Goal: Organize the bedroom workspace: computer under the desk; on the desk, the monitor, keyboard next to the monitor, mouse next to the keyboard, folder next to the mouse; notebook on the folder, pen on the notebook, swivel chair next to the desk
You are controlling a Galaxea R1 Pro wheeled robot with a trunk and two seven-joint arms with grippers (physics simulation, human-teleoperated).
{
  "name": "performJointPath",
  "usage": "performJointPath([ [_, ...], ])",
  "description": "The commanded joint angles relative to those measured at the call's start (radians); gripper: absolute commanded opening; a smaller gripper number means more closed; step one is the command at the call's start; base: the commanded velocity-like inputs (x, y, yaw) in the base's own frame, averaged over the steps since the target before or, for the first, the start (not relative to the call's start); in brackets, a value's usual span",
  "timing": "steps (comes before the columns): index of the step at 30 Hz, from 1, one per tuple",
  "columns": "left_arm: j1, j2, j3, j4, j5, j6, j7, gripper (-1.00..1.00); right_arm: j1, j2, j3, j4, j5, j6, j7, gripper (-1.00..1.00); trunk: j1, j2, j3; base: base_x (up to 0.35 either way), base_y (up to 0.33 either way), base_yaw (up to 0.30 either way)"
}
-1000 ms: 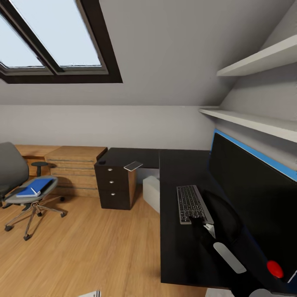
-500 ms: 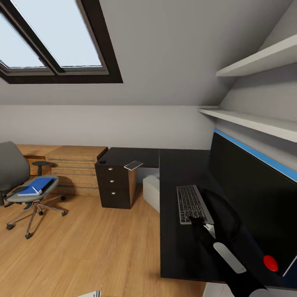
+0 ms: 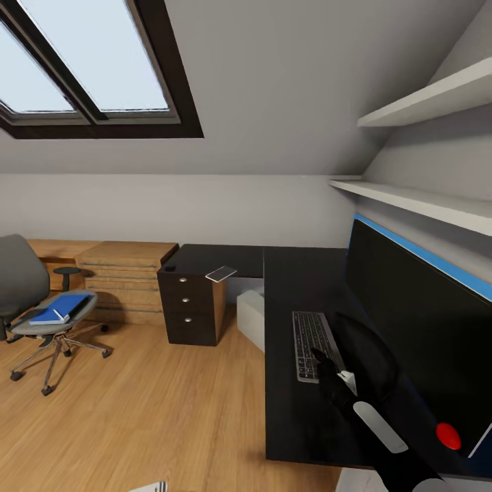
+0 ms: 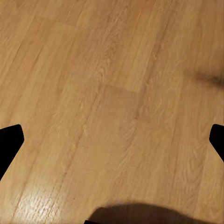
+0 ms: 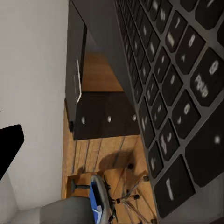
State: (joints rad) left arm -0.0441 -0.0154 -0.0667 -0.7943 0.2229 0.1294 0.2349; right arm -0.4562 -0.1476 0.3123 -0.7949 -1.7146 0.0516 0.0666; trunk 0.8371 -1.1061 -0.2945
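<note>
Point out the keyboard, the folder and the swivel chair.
keyboard [image 3: 309, 335]: head view, on the middle rows of keys.
folder [image 3: 66, 307]: head view, on its blue cover, lying on the chair's seat.
swivel chair [image 3: 19, 275]: head view, on the grey backrest.

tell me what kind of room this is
Most likely an attic bedroom used as a home office: a skylight set in a sloped ceiling, a black L-shaped desk with keyboard and monitor, and a grey swivel chair on oak flooring.

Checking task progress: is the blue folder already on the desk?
No, the folder lies on the swivel chair seat, across the floor from the desk.
</note>
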Motion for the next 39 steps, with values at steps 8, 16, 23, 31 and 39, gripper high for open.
performJointPath([
  [8, 0.0, 0.001, -0.004, -0.002, 0.009, 0.004, 0.008, 1.0, -0.001, -0.001, 0.004, 0.0, -0.01, -0.001, 0.004, 1.0, 0.0, -0.001, -0.001, -0.016, 0.0, 0.0],
  [16, 0.0, 0.001, -0.004, -0.002, 0.009, 0.004, 0.008, 1.0, -0.001, -0.001, 0.004, 0.0, -0.01, 0.0, 0.004, 1.0, 0.0, -0.001, -0.001, -0.274, 0.0, 0.0],
  [23, 0.0, 0.001, -0.004, -0.002, 0.009, 0.004, 0.005, 1.0, -0.001, -0.001, 0.005, 0.0, -0.01, 0.001, 0.004, 1.0, 0.0, -0.001, -0.001, -0.333, 0.0, 0.0],
  [31, 0.0, 0.002, -0.004, -0.002, 0.009, 0.004, 0.004, 1.0, -0.001, 0.002, 0.011, 0.0, -0.01, 0.0, 0.003, 1.0, 0.0, -0.001, -0.001, -0.335, 0.0, 0.0],
  [39, 0.0, 0.002, 0.007, -0.004, 0.009, 0.003, 0.004, 1.0, -0.001, 0.041, 0.021, 0.002, 0.01, -0.003, -0.024, 1.0, 0.0, -0.001, -0.001, -0.335, 0.0, 0.0],
])
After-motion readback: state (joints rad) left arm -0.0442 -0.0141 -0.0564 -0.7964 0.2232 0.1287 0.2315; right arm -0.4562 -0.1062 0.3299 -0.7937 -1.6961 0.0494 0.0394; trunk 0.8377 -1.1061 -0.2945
